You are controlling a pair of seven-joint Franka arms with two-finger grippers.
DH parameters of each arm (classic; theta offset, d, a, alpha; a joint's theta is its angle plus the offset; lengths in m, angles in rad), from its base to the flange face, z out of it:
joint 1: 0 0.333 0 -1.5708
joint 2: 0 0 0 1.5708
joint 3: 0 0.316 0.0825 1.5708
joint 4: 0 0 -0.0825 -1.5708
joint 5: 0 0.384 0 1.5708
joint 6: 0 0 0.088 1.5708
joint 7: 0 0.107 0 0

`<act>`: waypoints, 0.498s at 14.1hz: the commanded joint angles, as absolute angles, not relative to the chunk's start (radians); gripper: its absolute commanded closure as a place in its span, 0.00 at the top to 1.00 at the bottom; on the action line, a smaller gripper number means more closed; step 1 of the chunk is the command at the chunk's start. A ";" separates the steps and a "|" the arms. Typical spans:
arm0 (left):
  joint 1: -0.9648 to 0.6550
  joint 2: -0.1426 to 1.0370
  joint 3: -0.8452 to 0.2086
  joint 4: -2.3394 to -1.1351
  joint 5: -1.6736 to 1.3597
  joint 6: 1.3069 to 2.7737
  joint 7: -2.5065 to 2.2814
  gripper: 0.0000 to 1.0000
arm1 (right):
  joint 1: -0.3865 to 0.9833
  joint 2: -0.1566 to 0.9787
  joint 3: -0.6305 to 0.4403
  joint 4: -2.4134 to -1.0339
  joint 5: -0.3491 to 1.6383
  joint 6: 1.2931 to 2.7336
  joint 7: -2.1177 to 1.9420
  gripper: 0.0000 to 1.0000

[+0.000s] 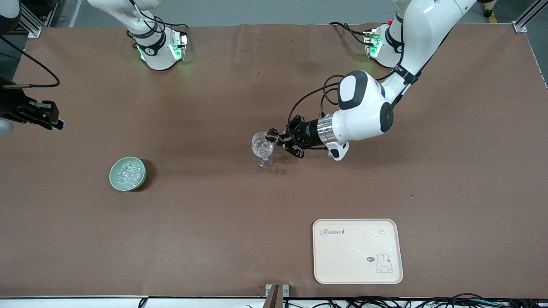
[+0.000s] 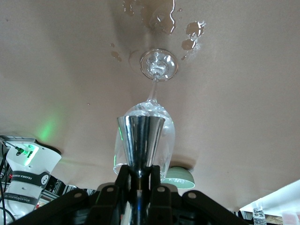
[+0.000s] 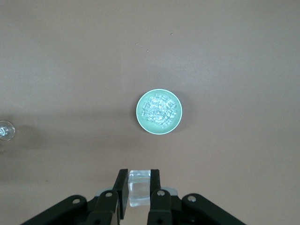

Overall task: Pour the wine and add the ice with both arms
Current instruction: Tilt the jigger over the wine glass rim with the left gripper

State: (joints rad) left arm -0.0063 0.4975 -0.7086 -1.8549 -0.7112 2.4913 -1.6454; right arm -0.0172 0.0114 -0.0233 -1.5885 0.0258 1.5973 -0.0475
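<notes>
While the pouring step is being carried out, these points are being noted.

Step in hand: a metal measuring cup [image 2: 140,140] is being tipped over the wine glass [image 1: 262,147] by the left gripper [image 1: 286,139]; by judgement, the wine pour is being made or finished, with ice not yet added.

Left gripper: its fingers are being kept clamped on the measuring cup's stem, over the glass rim.

Right gripper: the right gripper [image 3: 138,187] is being held high over the table toward the right arm's end, above and near the green bowl [image 1: 127,173]; its fingers are being pressed together on a small clear block [image 3: 138,185], seemingly an ice piece.

Ice: the ice [image 3: 159,111] is lying heaped in the green bowl, well apart from the wine glass.

Spill: wet patches [image 2: 161,18] are showing on the brown table [image 1: 214,235] just beside the glass foot.

Tray: a cream tray [image 1: 358,251] is sitting nearer the front camera, unused.

Next move: by judgement, the cup is needing to be righted and withdrawn, so the held block can be carried across and released over the glass without knocking it.
</notes>
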 commanded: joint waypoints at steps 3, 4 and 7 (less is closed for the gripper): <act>-0.025 0.500 -0.698 -1.841 -0.583 2.510 -1.767 0.01 | -0.020 -0.002 -0.021 -1.603 0.026 1.597 -0.035 0.05; -0.029 0.506 -0.698 -1.832 -0.533 2.510 -1.816 0.01 | -0.020 -0.002 -0.021 -1.601 0.025 1.597 -0.035 0.05; -0.058 0.535 -0.696 -1.795 -0.408 2.508 -1.931 0.01 | -0.020 -0.002 -0.021 -1.601 0.026 1.597 -0.035 0.05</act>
State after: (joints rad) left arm -0.0275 0.5087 -0.7023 -1.8343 -0.4739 2.4989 -1.8598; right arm -0.0172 0.0114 -0.0233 -1.5887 0.0258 1.5969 -0.0475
